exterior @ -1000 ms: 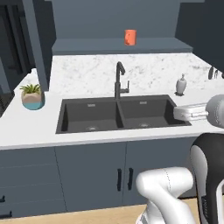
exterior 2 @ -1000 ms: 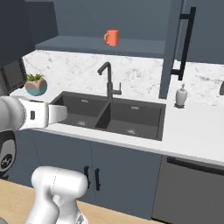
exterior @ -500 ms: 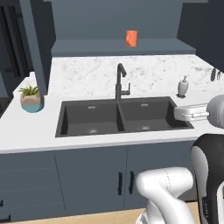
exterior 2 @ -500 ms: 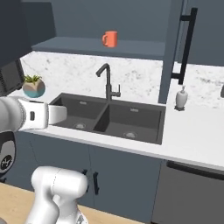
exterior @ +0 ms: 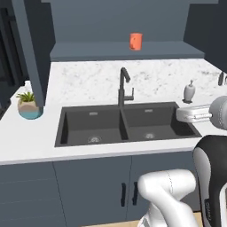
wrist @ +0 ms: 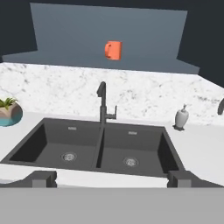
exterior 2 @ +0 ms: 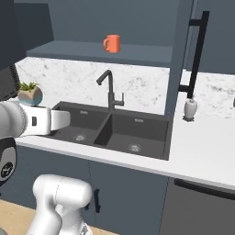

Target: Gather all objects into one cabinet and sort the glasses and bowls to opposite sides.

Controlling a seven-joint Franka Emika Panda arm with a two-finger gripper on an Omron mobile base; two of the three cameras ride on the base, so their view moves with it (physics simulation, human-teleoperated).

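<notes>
The gripper (wrist: 112, 178) stands wide, its two dark finger tips (wrist: 40, 178) far apart at the bottom of the hand view, with nothing between them. It looks straight over the double sink (wrist: 98, 148), holding nothing.

The orange cup (exterior: 135, 41) stands upright on the long shelf of the dark blue cabinet (exterior: 88, 53), at about twelve o'clock from the black tap (exterior: 124, 86) in the left base view and well above it. In the hand view the orange cup (wrist: 113, 50) sits at twelve o'clock, with a small handle on its left side; in the right base view the handle of the orange cup (exterior 2: 111, 43) also points left. It is alone on the shelf, well apart from both side panels.

On the white counter (exterior: 31, 142), the potted plant (exterior: 28, 105) sits at nine o'clock from the sink, near the left cabinet panel. The white soap dispenser (exterior: 189, 91) stands at three o'clock from the tap, just beyond the sink's right rim. In the right base view the soap dispenser (exterior 2: 190, 108) stands beside a tall blue panel.
</notes>
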